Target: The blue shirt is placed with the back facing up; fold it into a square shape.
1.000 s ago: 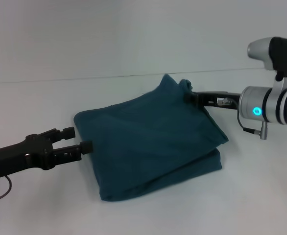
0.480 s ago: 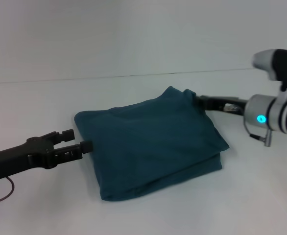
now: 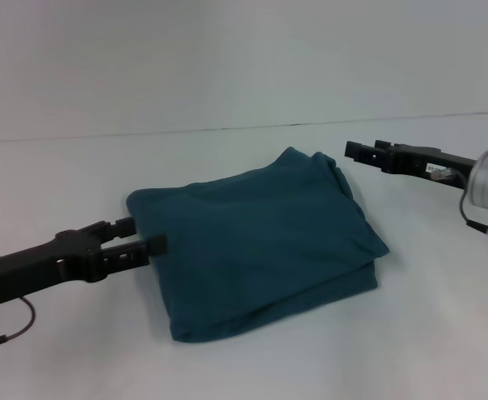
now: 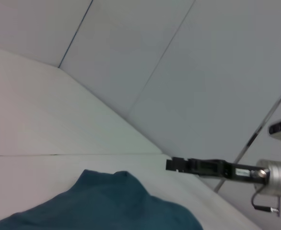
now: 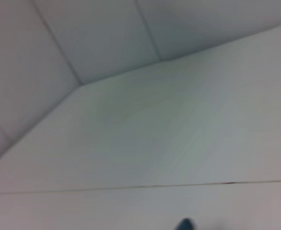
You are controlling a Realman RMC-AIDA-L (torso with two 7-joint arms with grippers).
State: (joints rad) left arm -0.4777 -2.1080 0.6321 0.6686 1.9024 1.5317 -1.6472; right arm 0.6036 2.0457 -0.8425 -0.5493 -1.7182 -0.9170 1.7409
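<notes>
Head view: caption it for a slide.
Folded blue shirt on the table, left gripper above its edge, right gripper clear.

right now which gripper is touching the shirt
Neither: the left gripper's fingertips hover above the blue shirt's left edge. The right gripper hangs clear of it.

blue shirt (image 5: 184, 224): I only get a dark sliver at the right wrist frame edge
left wrist: shirt cropped at frame bottom
left arm: cut off at head view edge
lettering: hidden
</notes>
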